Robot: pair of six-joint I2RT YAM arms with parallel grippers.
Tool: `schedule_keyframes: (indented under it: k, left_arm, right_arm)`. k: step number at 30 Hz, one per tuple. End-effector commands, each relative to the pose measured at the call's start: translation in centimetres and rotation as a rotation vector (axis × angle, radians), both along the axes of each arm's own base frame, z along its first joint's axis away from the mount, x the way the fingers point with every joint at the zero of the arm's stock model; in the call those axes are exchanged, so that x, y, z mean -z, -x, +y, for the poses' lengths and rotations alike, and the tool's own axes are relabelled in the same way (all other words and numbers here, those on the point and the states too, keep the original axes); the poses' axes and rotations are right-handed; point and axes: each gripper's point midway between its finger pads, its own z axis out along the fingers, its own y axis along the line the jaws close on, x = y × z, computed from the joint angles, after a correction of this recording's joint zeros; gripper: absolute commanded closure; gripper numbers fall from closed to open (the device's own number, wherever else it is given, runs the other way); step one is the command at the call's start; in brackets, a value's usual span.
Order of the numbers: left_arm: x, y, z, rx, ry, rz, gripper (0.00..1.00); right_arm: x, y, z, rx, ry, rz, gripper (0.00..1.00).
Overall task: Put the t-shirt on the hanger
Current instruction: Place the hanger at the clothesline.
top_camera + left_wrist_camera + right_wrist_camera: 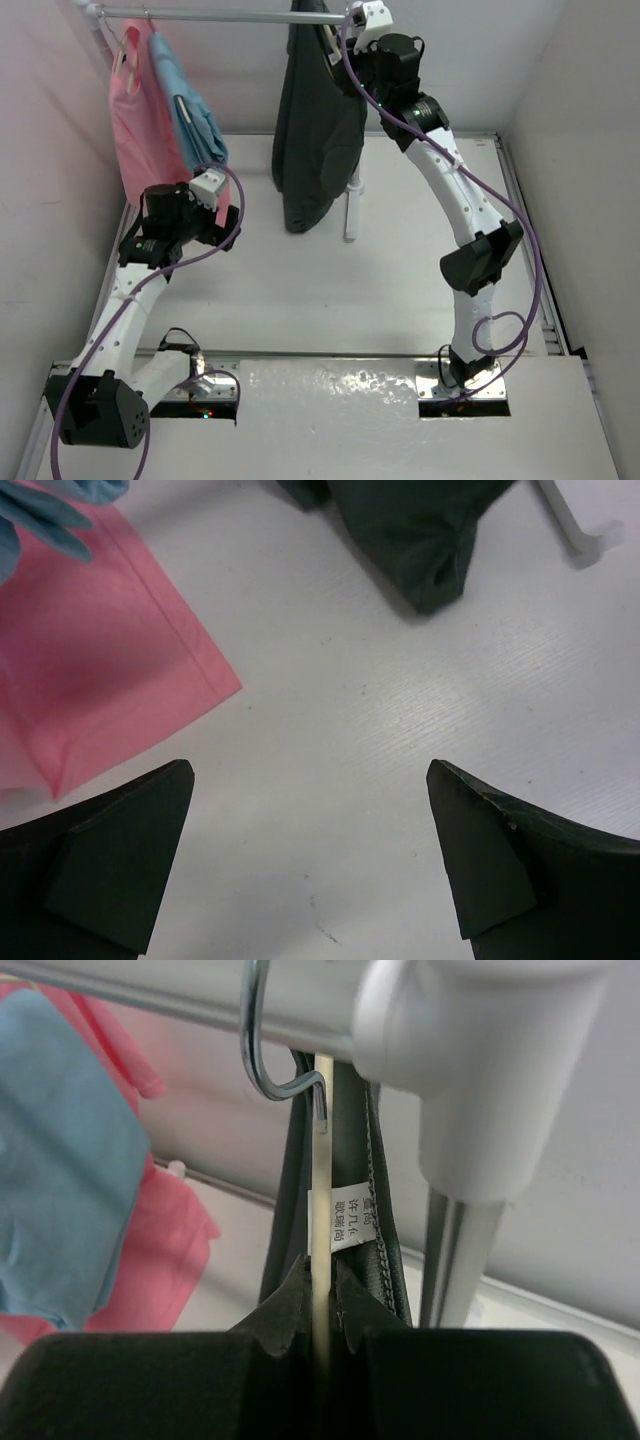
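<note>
The dark t-shirt (315,130) hangs from the grey rail (220,15) at the back, its hem just above the table. In the right wrist view the pale beige hanger (322,1160) runs up through the shirt's collar (385,1250), and its metal hook (262,1055) is over the rail. My right gripper (322,1282) is shut on the hanger's stem just below the collar label. It sits high at the rail (350,30). My left gripper (310,780) is open over bare table, holding nothing, low at the left (230,215). The shirt's lower tip (420,530) lies beyond it.
A pink garment (135,120) and a light blue garment (190,110) hang at the rail's left end, close to the left arm; the pink hem (90,660) reaches beside the left finger. The rail's white post (352,205) stands just right of the shirt. Walls close in on both sides.
</note>
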Motion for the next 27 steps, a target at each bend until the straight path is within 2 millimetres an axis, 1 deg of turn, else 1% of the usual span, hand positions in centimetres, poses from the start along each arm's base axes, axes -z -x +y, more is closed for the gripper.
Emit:
schedule_keyframes:
  k: [1,3,5,6,7,8,12,13,16,18,20,22,23,24,25,26,27]
  left_arm:
    - [-0.1,-0.3,0.2,-0.018,0.015,-0.040,0.00]
    - [0.3,-0.2,0.3,-0.022,0.011,-0.037,0.00]
    - [0.6,-0.2,0.4,-0.026,0.007,-0.035,0.00]
    - [0.7,-0.2,0.4,-0.025,0.004,-0.034,0.00]
    - [0.7,-0.2,0.4,-0.026,0.003,-0.036,0.00]
    - [0.8,-0.2,0.4,-0.026,0.003,-0.034,0.00]
    - [0.8,-0.1,0.5,-0.026,0.001,-0.036,0.00]
    - [1.1,0.0,0.5,-0.027,-0.001,-0.029,0.00]
    - [1.3,0.1,0.7,-0.033,-0.008,-0.027,0.00]
    - [1.3,0.2,0.7,-0.032,-0.010,-0.026,0.00]
    - [1.4,0.2,0.7,-0.033,-0.009,-0.023,0.00]
    - [1.4,0.2,0.6,-0.032,-0.005,-0.024,0.00]
    - [1.4,0.3,0.6,-0.029,-0.004,-0.022,0.00]
    - [1.4,0.4,0.5,-0.027,-0.003,-0.022,0.00]
    - [1.4,0.4,0.5,-0.026,-0.003,-0.021,0.00]
    - [1.6,0.4,0.5,-0.024,-0.001,-0.017,0.00]
    - [1.7,0.4,0.4,-0.022,0.000,-0.016,0.00]
  right_arm:
    - [-7.6,1.5,1.6,-0.093,-0.083,-0.217,1.00]
    - [-7.5,1.5,1.6,-0.100,-0.078,-0.226,1.00]
    - [-6.6,1.2,2.1,-0.120,-0.071,-0.213,1.00]
    - [-7.0,1.4,2.4,-0.137,-0.079,-0.221,1.00]
    - [-6.0,0.8,2.9,-0.143,-0.085,-0.197,1.00]
    - [-5.7,0.6,2.9,-0.138,-0.084,-0.190,1.00]
    - [-3.1,-1.2,1.9,-0.088,-0.070,-0.137,1.00]
    - [-2.0,-2.0,1.5,-0.066,-0.068,-0.109,1.00]
    - [0.6,-2.7,1.0,-0.049,-0.025,-0.052,1.00]
    - [2.0,-2.9,1.1,-0.051,-0.011,-0.023,1.00]
    - [2.3,-2.7,1.4,-0.072,-0.017,-0.006,1.00]
    - [2.1,-2.0,1.6,-0.089,-0.031,0.003,1.00]
    - [1.9,-1.6,1.7,-0.098,-0.034,0.003,0.98]
    - [1.3,-1.0,1.4,-0.098,-0.039,0.000,0.90]
    - [1.0,-0.6,1.3,-0.102,-0.042,0.002,0.77]
    - [0.6,0.1,1.4,-0.122,-0.044,-0.004,0.58]
    - [-0.4,1.3,1.2,-0.135,-0.043,-0.016,0.53]
